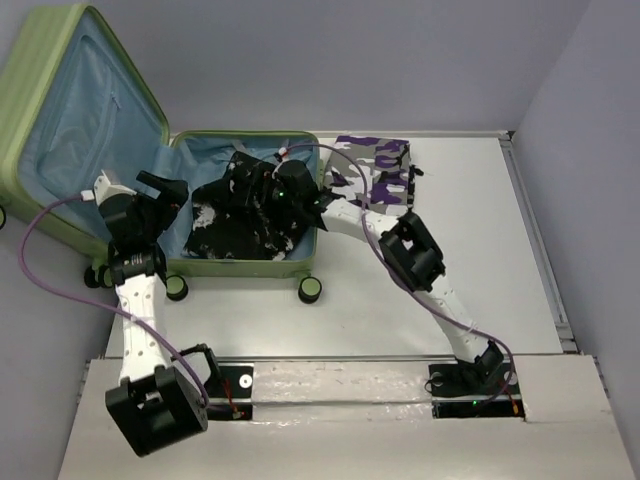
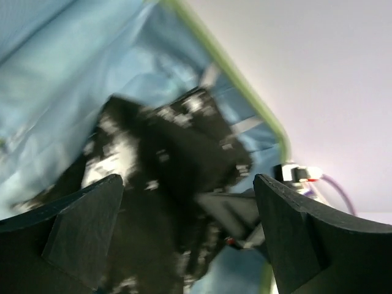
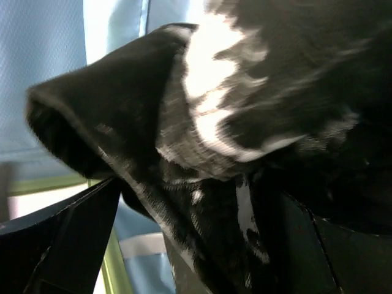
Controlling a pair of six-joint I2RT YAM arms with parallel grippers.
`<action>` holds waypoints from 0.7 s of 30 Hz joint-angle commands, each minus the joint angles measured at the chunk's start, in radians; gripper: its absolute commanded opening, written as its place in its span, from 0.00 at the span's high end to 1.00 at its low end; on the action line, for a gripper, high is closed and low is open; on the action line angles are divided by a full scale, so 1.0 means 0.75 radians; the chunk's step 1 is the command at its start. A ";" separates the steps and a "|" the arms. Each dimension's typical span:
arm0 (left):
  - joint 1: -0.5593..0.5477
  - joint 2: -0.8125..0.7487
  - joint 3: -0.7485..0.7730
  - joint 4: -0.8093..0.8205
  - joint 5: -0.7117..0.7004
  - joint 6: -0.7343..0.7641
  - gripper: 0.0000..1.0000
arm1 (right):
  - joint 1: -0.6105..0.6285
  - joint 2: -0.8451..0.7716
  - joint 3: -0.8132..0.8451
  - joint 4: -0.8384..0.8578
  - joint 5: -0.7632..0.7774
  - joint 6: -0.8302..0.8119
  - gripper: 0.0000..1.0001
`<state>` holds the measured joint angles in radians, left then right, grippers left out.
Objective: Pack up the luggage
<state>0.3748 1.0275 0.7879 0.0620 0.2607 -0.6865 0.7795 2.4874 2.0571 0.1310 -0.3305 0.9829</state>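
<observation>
The suitcase (image 1: 22,120) lies open on the table (image 1: 470,250), lid propped up at the far left and its blue-lined base flat in the middle. A black-and-white garment (image 1: 235,225) sits crumpled inside the base. A folded purple camouflage garment (image 1: 375,170) waits on the table just beside the suitcase's right wall.

Your right gripper (image 1: 283,190) is down in the base over the black cloth. In its wrist view the fingers (image 3: 67,245) stand wide apart with a thick fold bunched between them, not clamped. Your left gripper (image 2: 187,190) hovers at the base's left side, jaws apart and empty.

Expect the cloth to be light, limp and prone to sag or slide, so take a deep bite on a doubled fold, not a single edge. The shell looks stiff and smooth, and it may roll on its wheels. If you must move the lid, grip its green rim (image 2: 245,92), where the fingers can straddle a firm edge.
</observation>
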 commanded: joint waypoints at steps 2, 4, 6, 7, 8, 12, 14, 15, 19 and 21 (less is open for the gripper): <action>-0.144 -0.153 0.217 -0.001 -0.102 0.087 0.01 | -0.045 -0.328 -0.049 -0.134 0.068 -0.197 0.00; -0.264 -0.145 0.254 -0.003 -0.143 0.117 0.01 | -0.060 -0.401 -0.055 -0.243 0.113 -0.257 0.00; -0.360 -0.129 0.273 -0.007 -0.178 0.144 0.01 | -0.072 -0.461 -0.080 -0.303 0.170 -0.359 0.00; -0.456 -0.104 0.275 -0.013 -0.216 0.154 0.01 | -0.106 -0.538 -0.112 -0.312 0.217 -0.382 0.02; -0.491 -0.088 0.273 -0.013 -0.235 0.171 0.01 | -0.121 -0.582 -0.206 -0.312 0.236 -0.418 0.04; -0.647 -0.004 0.214 -0.003 -0.286 0.179 0.01 | -0.235 -0.784 -0.473 -0.310 0.300 -0.512 0.14; -0.694 0.029 0.189 0.032 -0.290 0.181 0.01 | -0.347 -0.856 -0.591 -0.310 0.306 -0.541 0.48; -0.747 0.041 0.179 0.034 -0.294 0.183 0.01 | -0.393 -0.907 -0.646 -0.310 0.296 -0.556 0.61; -0.941 0.151 0.205 0.044 -0.333 0.216 0.01 | -0.646 -0.997 -0.944 -0.310 0.240 -0.586 0.27; -1.033 0.190 0.224 0.048 -0.372 0.224 0.01 | -0.773 -1.013 -1.018 -0.312 0.238 -0.619 0.02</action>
<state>-0.2916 1.1427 0.9241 0.0441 0.0410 -0.5606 0.3439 1.7458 1.4181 -0.0589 -0.1547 0.5930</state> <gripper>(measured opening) 0.990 0.807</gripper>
